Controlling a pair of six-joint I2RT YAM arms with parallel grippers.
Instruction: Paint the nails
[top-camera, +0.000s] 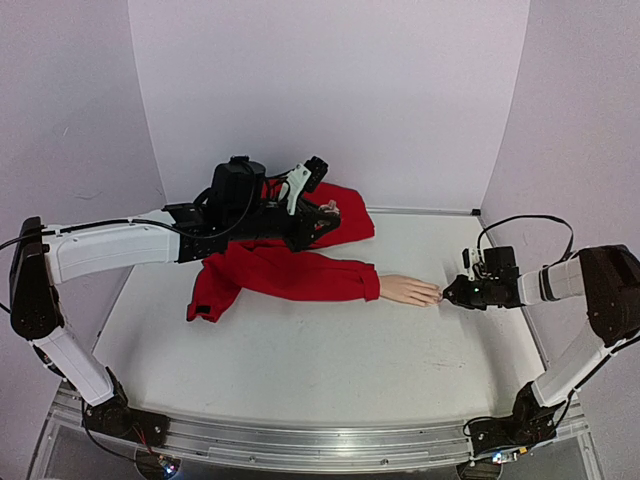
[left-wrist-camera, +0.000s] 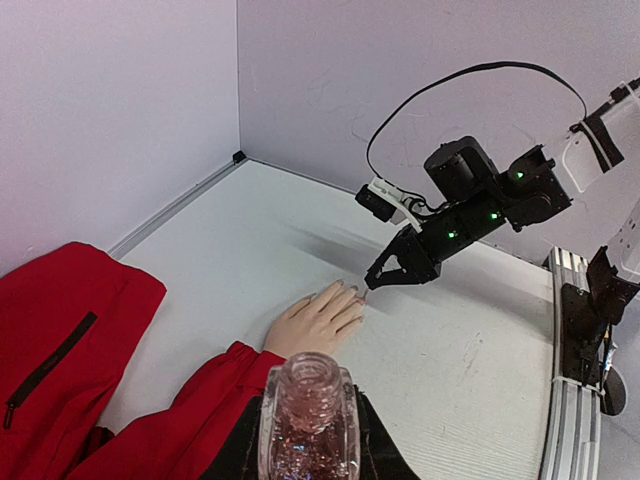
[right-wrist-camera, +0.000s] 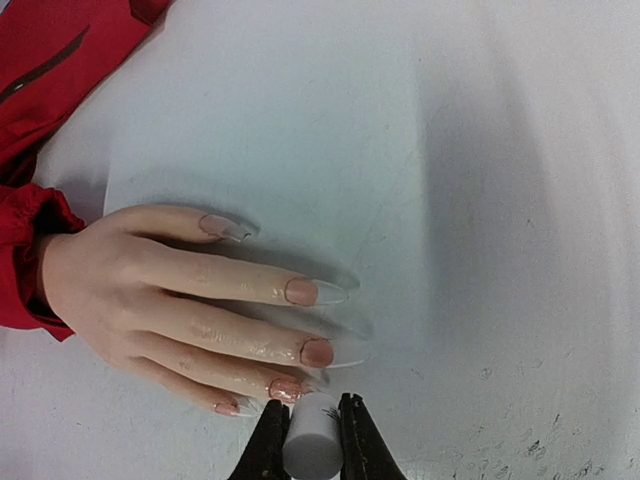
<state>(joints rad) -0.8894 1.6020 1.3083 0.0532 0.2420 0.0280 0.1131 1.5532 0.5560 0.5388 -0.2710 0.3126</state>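
You're in a robot lab cell: plain lilac walls box in a white desk, aluminium rail along its near edge.

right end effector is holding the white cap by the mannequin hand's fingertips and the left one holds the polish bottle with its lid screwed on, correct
Not quite. The bottle in the left end effector has no lid: its neck stands open, as the left wrist view shows. The right end effector does hold the white cap by the mannequin hand's fingertips.
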